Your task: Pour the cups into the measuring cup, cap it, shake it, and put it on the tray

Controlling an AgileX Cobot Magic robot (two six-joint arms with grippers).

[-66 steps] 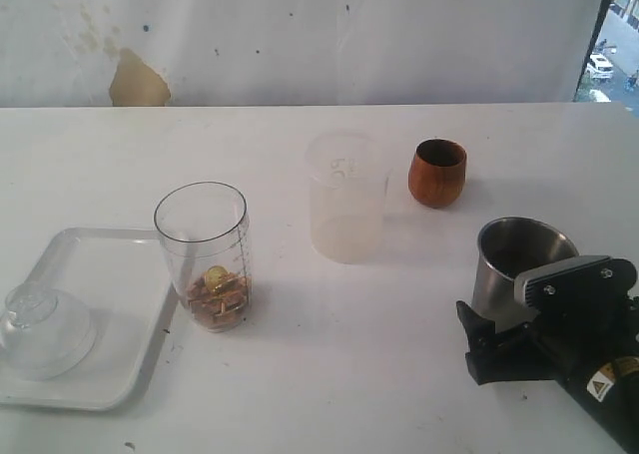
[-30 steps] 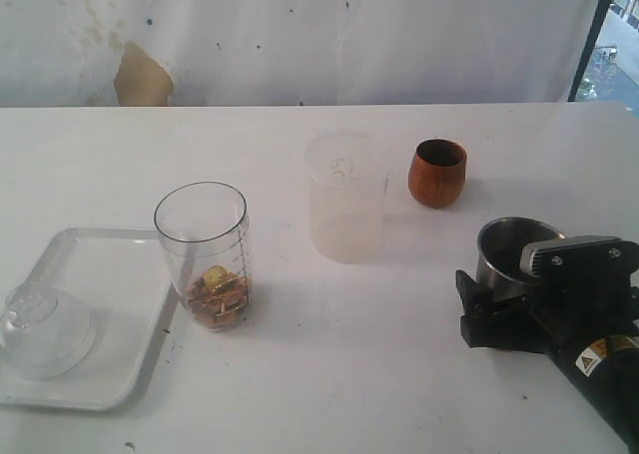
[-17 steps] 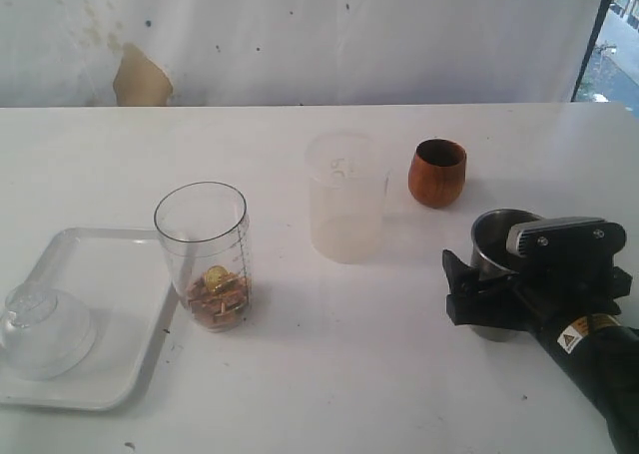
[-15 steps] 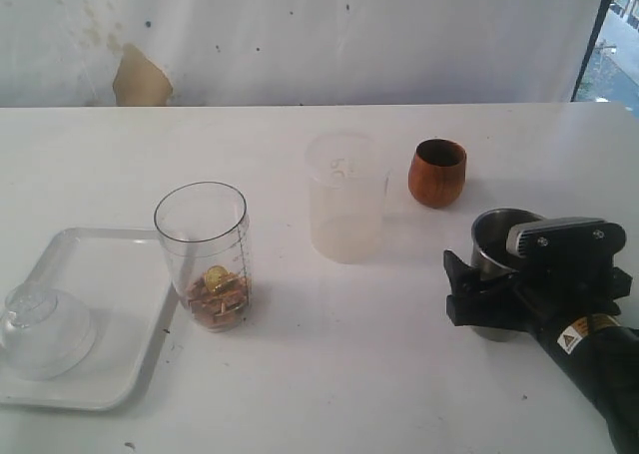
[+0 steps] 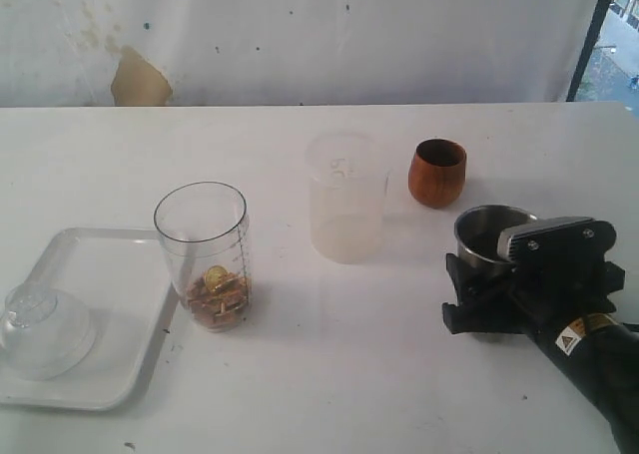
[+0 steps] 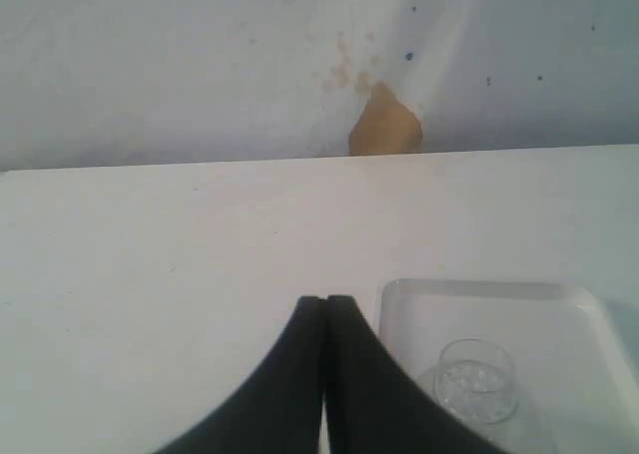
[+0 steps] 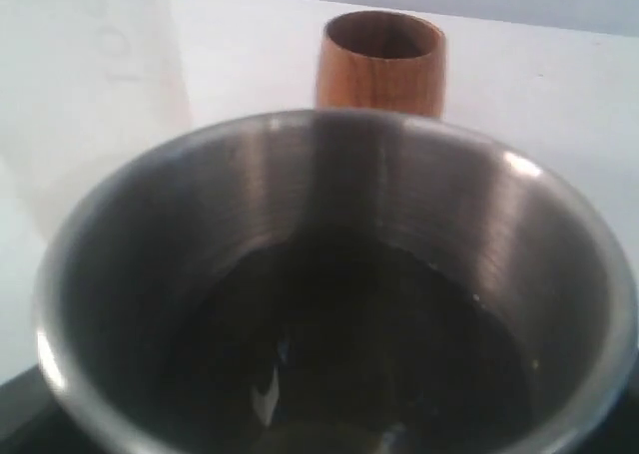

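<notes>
Exterior view: steel cup [image 5: 487,240] is well apart from tray [image 5: 100,274].

The steel cup [image 5: 488,236] stands near right, frosted tumbler [image 5: 346,200] and wooden cup [image 5: 436,173] behind, part-filled measuring cup [image 5: 203,254] beside the tray [image 5: 100,274].

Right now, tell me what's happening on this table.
The right claw is set around the steel cup; a firm grip isn't clear. The measuring cup already holds brownish bits. The frosted tumbler and wooden cup stand free farther back. The domed lid sits on the tray. The left claw is shut, holding nothing, near the tray.
</notes>
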